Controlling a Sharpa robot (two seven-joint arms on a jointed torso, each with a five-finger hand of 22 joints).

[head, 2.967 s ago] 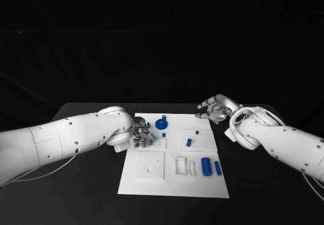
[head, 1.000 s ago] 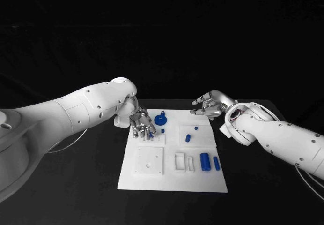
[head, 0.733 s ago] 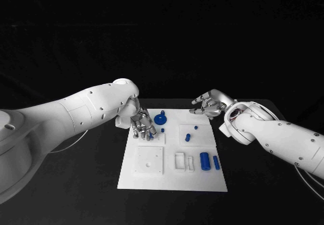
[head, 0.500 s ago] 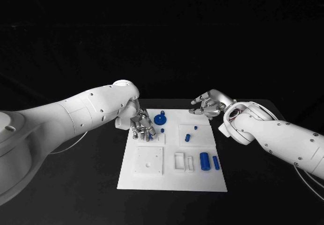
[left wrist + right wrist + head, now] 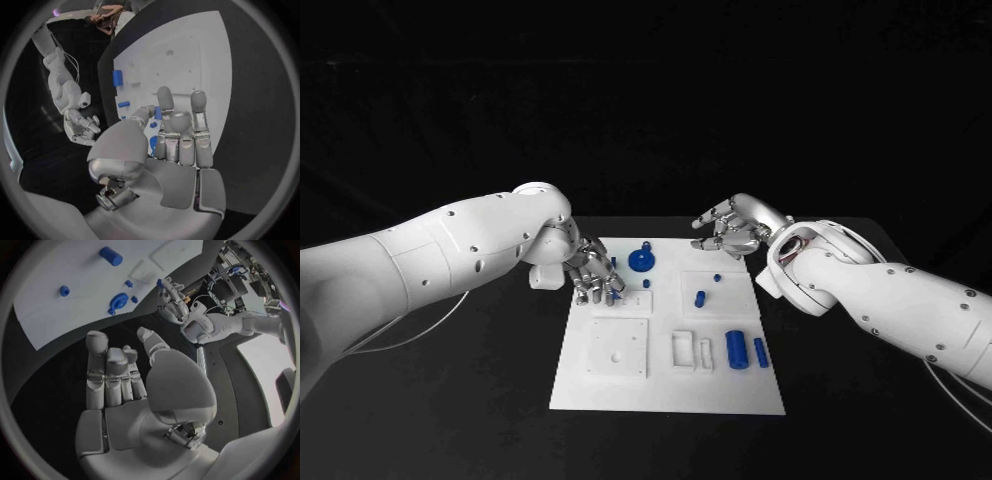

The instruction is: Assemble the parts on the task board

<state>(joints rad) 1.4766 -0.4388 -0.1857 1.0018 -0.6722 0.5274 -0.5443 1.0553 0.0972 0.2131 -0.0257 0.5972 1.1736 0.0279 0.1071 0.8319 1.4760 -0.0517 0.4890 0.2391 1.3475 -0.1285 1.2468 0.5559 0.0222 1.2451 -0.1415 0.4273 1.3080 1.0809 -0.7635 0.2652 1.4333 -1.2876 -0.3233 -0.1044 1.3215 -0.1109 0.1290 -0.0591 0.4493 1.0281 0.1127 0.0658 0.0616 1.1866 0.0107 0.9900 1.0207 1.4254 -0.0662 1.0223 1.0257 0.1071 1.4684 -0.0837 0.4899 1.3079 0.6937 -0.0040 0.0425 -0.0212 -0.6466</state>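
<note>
While several blue parts (image 5: 738,352) lie loose on the board (image 5: 668,390), assembly looks barely begun; the left hand (image 5: 594,276) seems to pinch a small part, the right hand (image 5: 730,229) hovers, fingers spread, holding nothing.

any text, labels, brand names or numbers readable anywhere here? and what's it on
None can be read.
Task board: plain white, no print or numbers visible.
Blue parts, such as the large cylinder: no markings visible.
Left hand and right hand: bare silver and white, no logo or label visible.
Cluttered room at the rim of the right wrist view: too small and blurred to read anything.
</note>
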